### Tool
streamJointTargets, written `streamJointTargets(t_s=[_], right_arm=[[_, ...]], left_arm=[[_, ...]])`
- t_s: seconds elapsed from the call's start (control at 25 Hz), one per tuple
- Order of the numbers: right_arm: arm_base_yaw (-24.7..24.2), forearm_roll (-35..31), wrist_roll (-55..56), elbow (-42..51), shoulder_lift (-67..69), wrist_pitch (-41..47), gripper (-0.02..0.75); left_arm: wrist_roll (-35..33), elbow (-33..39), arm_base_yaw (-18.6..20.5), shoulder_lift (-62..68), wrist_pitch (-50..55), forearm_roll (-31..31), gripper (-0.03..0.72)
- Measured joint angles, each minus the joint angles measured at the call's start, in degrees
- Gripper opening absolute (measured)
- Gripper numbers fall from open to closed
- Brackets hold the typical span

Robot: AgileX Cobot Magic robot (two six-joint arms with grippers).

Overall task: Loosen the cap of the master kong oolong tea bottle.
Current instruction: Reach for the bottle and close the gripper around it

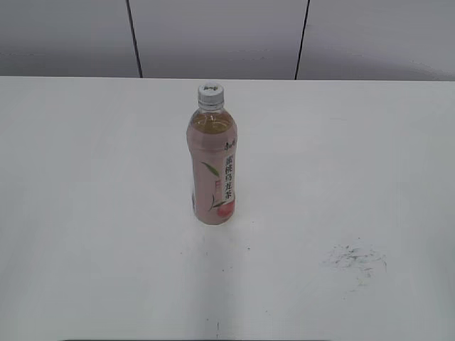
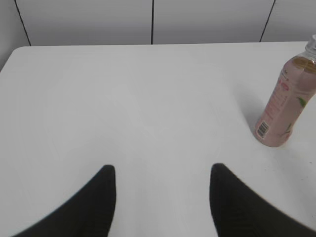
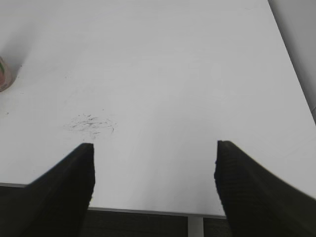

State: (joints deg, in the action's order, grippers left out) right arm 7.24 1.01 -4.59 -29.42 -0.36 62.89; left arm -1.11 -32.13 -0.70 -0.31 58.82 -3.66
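The master kong oolong tea bottle (image 1: pixel 214 167) stands upright in the middle of the white table, pink label with a peach facing the exterior camera. Its white cap (image 1: pixel 211 92) sits on top. The bottle also shows at the right edge of the left wrist view (image 2: pixel 285 101), and only its base at the left edge of the right wrist view (image 3: pixel 3 74). My left gripper (image 2: pixel 162 173) is open and empty, well to the left of the bottle. My right gripper (image 3: pixel 154 150) is open and empty near the table's front edge. Neither gripper shows in the exterior view.
A patch of dark scuff marks (image 1: pixel 355 259) lies on the table front right, also in the right wrist view (image 3: pixel 91 123). The table's front edge (image 3: pixel 148 212) runs under the right gripper. A panelled grey wall (image 1: pixel 220 35) stands behind the table.
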Motion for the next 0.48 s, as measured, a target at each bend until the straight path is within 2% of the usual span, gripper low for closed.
streamJointTargets(t_s=[0.2,0.48], right_arm=[[0.00,0.00,0.00,0.00,0.00,0.00,0.571],[0.00,0.00,0.00,0.00,0.00,0.00,0.571]], left_arm=[[0.00,-0.51,0.00,0.65,-1.90,-0.69,0.365],[-7.27,1.13,0.00,8.97,-26.42,-5.06,0.353]])
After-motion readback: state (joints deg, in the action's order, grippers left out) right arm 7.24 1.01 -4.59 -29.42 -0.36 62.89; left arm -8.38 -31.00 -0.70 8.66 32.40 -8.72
